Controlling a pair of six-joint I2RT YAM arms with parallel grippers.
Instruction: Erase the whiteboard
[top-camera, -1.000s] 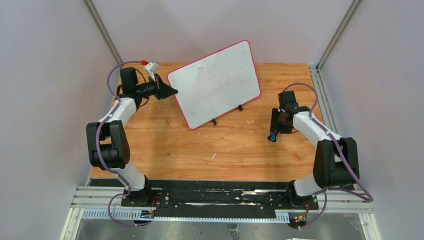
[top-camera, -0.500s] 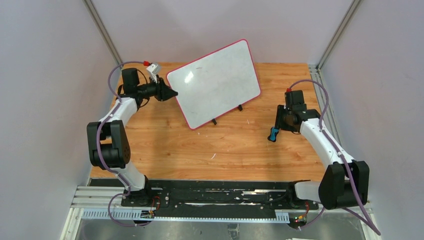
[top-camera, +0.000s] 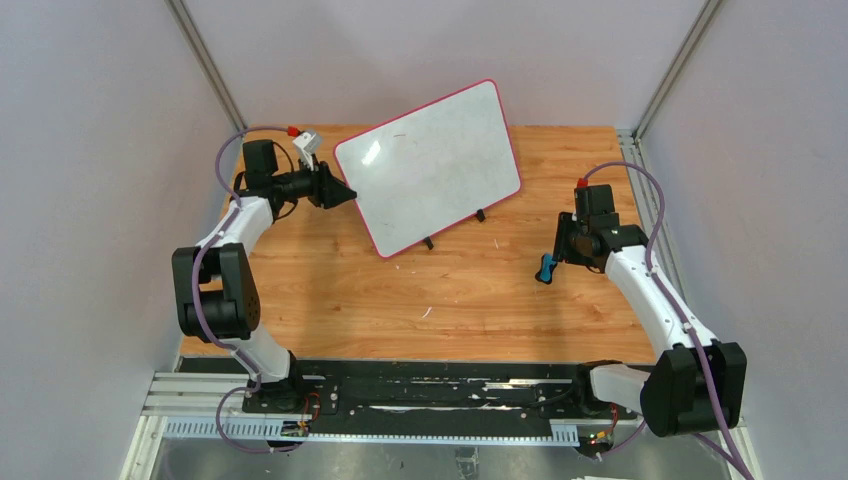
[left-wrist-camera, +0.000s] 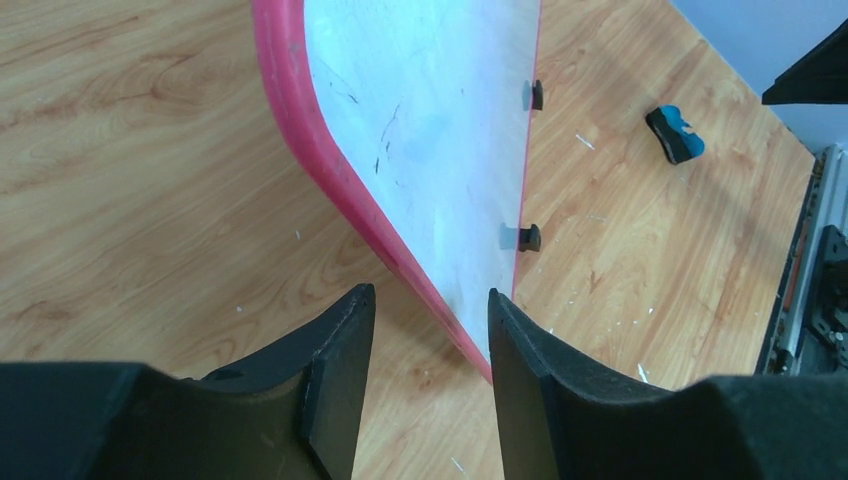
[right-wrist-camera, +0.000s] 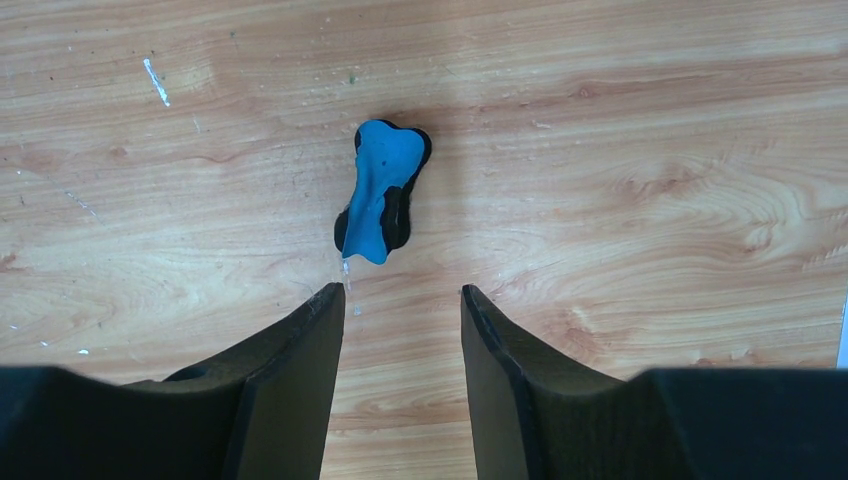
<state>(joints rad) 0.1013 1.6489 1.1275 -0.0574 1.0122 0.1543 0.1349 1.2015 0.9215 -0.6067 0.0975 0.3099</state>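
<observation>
I see whiteboard (top-camera: 430, 165) propped on two black feet at far centre of worktop (top-camera: 400, 310), face tilted up, turned askew, faint dark smudges on surface. Left pincer (left-wrist-camera: 430, 300) at board's left edge, fingers apart, pink frame corner just ahead of gap, not clamped. Right pincer (right-wrist-camera: 400, 295) apart, low over worktop, well right of board. Blue-and-black eraser (right-wrist-camera: 383, 205) lies on wood just beyond its fingertips, unheld.

One whiteboard (top-camera: 430, 165) with two black feet (top-camera: 428, 243), one blue eraser (top-camera: 546, 269), one wooden table (top-camera: 400, 300)
</observation>
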